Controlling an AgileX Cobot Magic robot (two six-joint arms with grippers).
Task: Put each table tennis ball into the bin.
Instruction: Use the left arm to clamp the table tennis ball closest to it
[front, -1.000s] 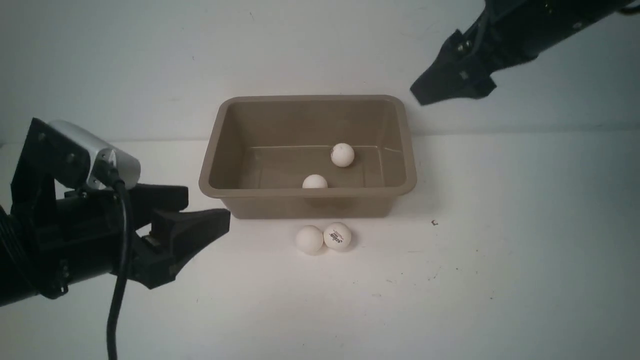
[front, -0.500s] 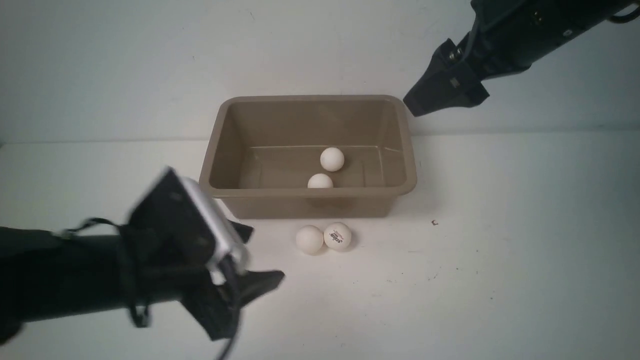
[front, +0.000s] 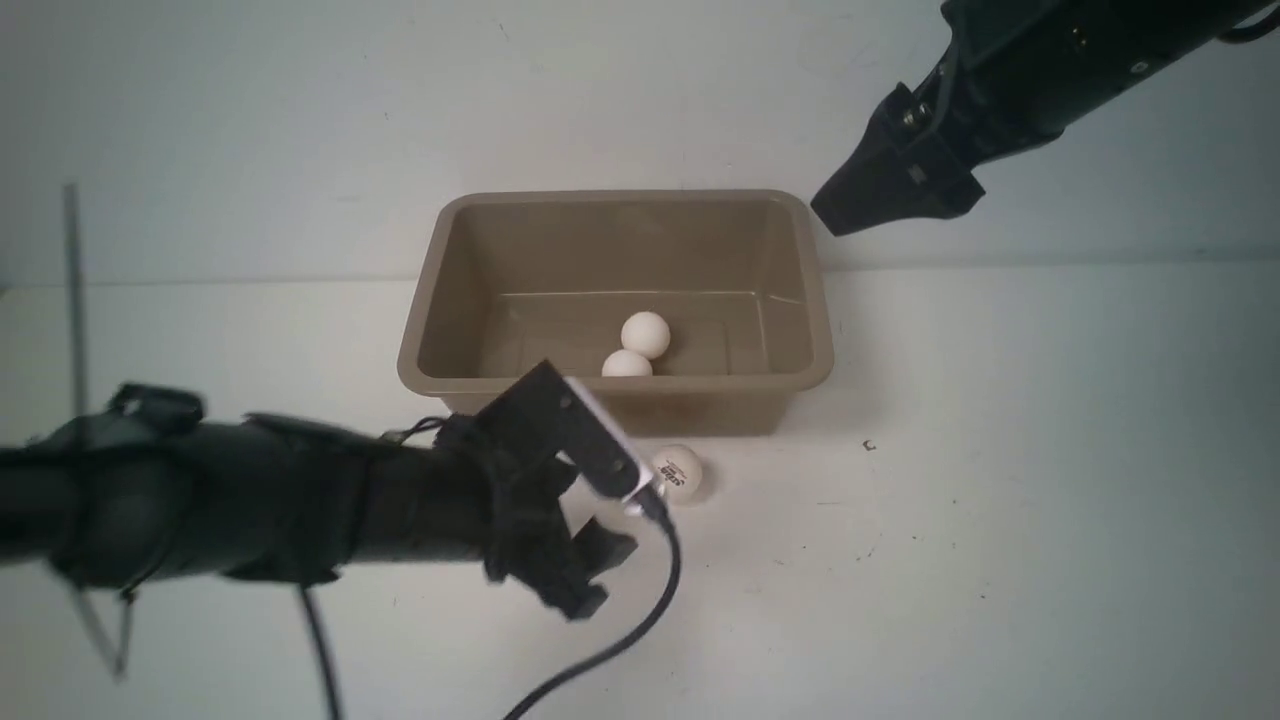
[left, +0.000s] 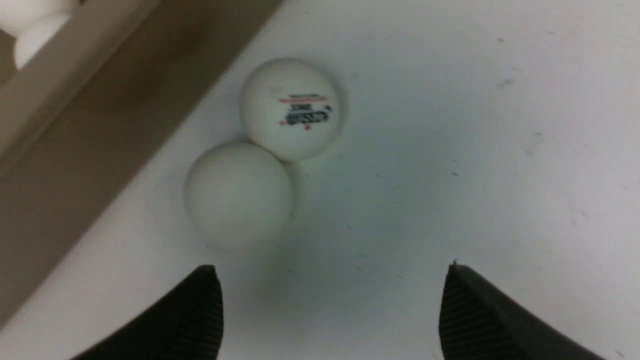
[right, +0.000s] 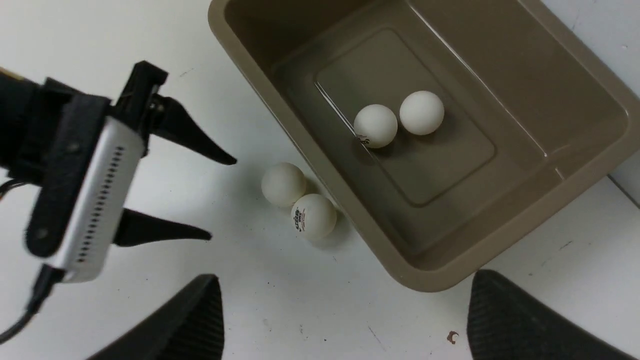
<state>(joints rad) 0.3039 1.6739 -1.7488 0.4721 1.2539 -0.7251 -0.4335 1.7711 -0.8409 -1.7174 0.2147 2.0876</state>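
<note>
front view
bin (front: 620, 240): upright at the far centre of the white table (front: 1000, 450).
rear bin ball (front: 645, 334), front bin ball (front: 627, 364): on the bin floor, side by side near its near wall.
logo ball (front: 678, 472): on the table just in front of the bin.
left gripper (front: 608, 575): low over the table, close to the logo ball.
right gripper (front: 845, 205): raised beyond the bin's far right corner; jaw state unreadable here.

left wrist view
plain ball (left: 239, 195): on the table, touching the logo ball, beside the bin's outer wall.
left jaws: spread, nothing between them; both balls lie just ahead of the tips.

right wrist view
right jaws: spread wide, empty, high above the table.
</note>
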